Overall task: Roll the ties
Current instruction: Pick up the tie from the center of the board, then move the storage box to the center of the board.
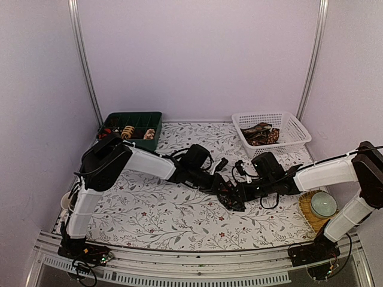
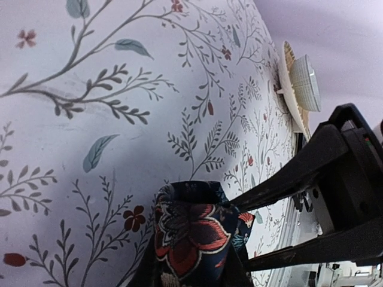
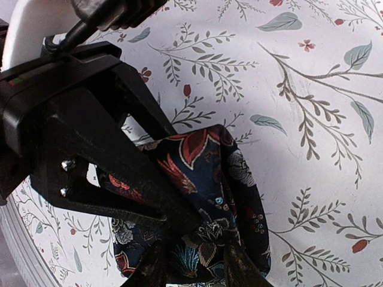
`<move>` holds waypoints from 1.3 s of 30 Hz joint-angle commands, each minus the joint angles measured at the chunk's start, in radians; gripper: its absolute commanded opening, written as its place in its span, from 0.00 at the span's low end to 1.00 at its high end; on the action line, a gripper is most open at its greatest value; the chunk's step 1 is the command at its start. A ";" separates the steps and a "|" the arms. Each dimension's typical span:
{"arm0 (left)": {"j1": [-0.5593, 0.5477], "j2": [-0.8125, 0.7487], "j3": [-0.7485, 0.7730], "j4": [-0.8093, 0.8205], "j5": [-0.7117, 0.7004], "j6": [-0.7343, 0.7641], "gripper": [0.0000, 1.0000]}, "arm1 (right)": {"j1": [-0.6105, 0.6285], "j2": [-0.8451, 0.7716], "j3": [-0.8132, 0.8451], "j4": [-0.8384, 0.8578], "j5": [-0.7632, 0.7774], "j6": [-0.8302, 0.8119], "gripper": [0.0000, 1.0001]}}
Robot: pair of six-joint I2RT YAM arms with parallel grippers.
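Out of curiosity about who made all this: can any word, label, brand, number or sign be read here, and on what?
None can be read in any view.
The dark floral-patterned fabric tie shows only its pattern.
The white plastic mesh basket and the dark green compartment tray show no lettering; anything on them is too small to tell.

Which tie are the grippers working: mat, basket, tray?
The dark floral tie on the mat, between left gripper and right gripper; others sit in the white basket and green tray.

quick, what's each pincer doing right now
left pincer: closed on the tie
right pincer: closed on the same tie
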 commanded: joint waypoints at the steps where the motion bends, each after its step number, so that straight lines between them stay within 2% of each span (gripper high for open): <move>1: -0.043 0.053 -0.090 -0.161 -0.071 0.035 0.00 | 0.008 0.009 0.000 -0.080 0.036 -0.011 0.35; 2: -0.041 0.043 -0.095 -0.155 -0.074 0.037 0.00 | 0.008 -0.011 0.007 -0.092 0.037 -0.010 0.39; 6: -0.014 -0.031 -0.120 -0.138 -0.136 0.058 0.00 | 0.001 -0.165 0.061 -0.166 0.027 -0.009 0.68; 9: 0.038 -0.137 -0.155 -0.108 -0.190 0.072 0.00 | -0.042 -0.297 0.109 -0.221 -0.003 -0.010 0.82; 12: 0.101 -0.245 -0.160 -0.127 -0.264 0.114 0.00 | -0.111 -0.413 0.141 -0.243 -0.039 -0.002 0.89; 15: 0.172 -0.359 -0.158 -0.137 -0.314 0.146 0.00 | -0.142 -0.462 0.171 -0.274 -0.014 -0.011 0.92; 18: 0.270 -0.464 -0.143 -0.145 -0.369 0.142 0.00 | -0.144 -0.450 0.170 -0.274 -0.017 -0.018 0.95; 20: 0.340 -0.515 -0.127 -0.142 -0.413 0.136 0.00 | -0.145 -0.429 0.148 -0.253 -0.048 -0.004 1.00; 24: 0.503 -0.568 -0.095 -0.107 -0.511 0.140 0.00 | -0.144 -0.401 0.108 -0.199 -0.107 0.031 1.00; 28: 0.663 -0.521 -0.061 0.004 -0.470 0.074 0.00 | -0.145 -0.393 0.094 -0.184 -0.116 0.040 1.00; 31: 0.771 -0.425 -0.037 0.164 -0.329 -0.056 0.00 | -0.144 -0.391 0.086 -0.173 -0.117 0.044 1.00; 32: 0.800 -0.345 -0.019 0.222 -0.255 -0.113 0.00 | -0.144 -0.388 0.083 -0.169 -0.120 0.045 1.00; 35: 0.829 -0.166 0.138 0.247 -0.109 -0.216 0.00 | -0.144 -0.370 0.084 -0.169 -0.127 0.046 1.00; 39: 0.784 -0.033 0.380 0.154 -0.059 -0.222 0.00 | -0.145 -0.345 0.088 -0.172 -0.118 0.044 1.00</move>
